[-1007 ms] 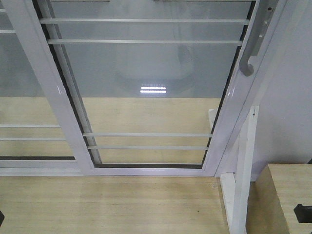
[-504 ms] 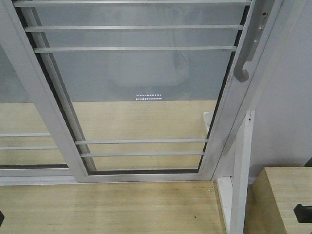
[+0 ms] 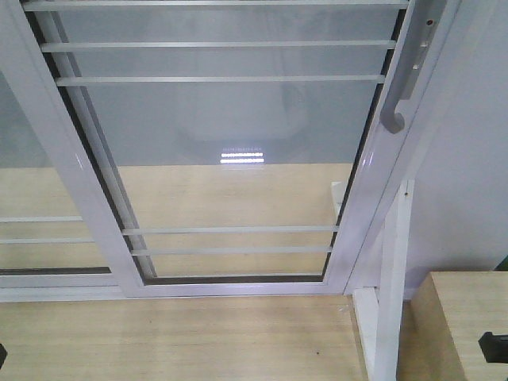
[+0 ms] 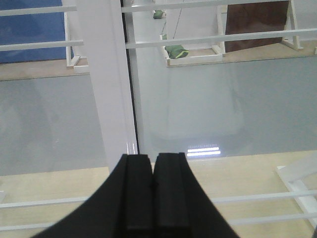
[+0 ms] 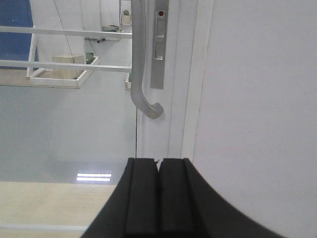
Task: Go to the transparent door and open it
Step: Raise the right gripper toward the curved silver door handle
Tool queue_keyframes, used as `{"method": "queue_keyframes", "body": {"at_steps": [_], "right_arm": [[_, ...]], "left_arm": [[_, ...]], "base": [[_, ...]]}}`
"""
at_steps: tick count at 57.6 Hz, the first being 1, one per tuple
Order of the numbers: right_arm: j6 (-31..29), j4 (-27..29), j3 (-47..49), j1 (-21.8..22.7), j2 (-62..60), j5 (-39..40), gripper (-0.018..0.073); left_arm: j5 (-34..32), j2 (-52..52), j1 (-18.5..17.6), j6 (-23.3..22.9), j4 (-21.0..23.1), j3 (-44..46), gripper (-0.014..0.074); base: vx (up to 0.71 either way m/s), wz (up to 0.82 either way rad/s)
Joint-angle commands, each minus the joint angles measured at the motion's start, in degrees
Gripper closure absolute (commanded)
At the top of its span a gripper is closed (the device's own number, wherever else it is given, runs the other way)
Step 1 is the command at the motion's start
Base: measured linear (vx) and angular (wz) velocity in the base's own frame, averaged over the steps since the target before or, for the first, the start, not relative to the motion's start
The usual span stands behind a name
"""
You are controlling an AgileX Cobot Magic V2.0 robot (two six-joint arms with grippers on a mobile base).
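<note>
The front view is taking in the lower part of the transparent door (image 3: pixel 230 135). Its white frame is standing along the far edge of the wooden floor (image 3: pixel 175 333), and thin white bars (image 3: pixel 230 230) are crossing the glass. The curved grey handle (image 3: pixel 394 111) is sitting high on the right stile, above a white post (image 3: pixel 393 278). A second glass panel (image 3: pixel 32 182) is overlapping the door on the left. Only the wrist views are clearly showing the grippers.

In the right wrist view, the right gripper (image 5: pixel 158 162) is pointing at the door's stile below the hooked end of the handle (image 5: pixel 141 74) and apart from it. Its fingers (image 5: pixel 142 188) are pressing together on nothing. This view is also revealing a narrow lock plate (image 5: pixel 158 49) beside the handle and the white wall (image 5: pixel 257 99) to the right.

In the left wrist view, the left gripper (image 4: pixel 152 161) is facing the white stile (image 4: pixel 111 89) between the two panes, its fingers likewise closed and empty.
</note>
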State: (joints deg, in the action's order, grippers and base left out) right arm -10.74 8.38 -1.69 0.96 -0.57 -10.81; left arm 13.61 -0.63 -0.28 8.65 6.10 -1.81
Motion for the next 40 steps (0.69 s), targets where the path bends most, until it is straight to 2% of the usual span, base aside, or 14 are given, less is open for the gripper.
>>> {"method": "queue_keyframes", "body": {"at_steps": [1,24,40], "right_arm": [[-0.15,-0.3,-0.28,0.35,-0.33,4.97,0.0561],[-0.15,-0.3,-0.28,0.35,-0.33,5.09,0.0561],[-0.15,-0.19,-0.28,0.35,-0.33,10.5,0.0561]], "left_arm": [[-4.74,-0.83,-0.32,-0.21,0.22,-0.4,0.0594],[-4.89,-0.82,-0.32,-0.16,0.22,-0.4,0.0594],[-13.22,-0.82,-0.32,-0.15,0.22,-0.4,0.0594]], "base": [[0.0,0.0],[0.0,0.0],[0.0,0.0]]}}
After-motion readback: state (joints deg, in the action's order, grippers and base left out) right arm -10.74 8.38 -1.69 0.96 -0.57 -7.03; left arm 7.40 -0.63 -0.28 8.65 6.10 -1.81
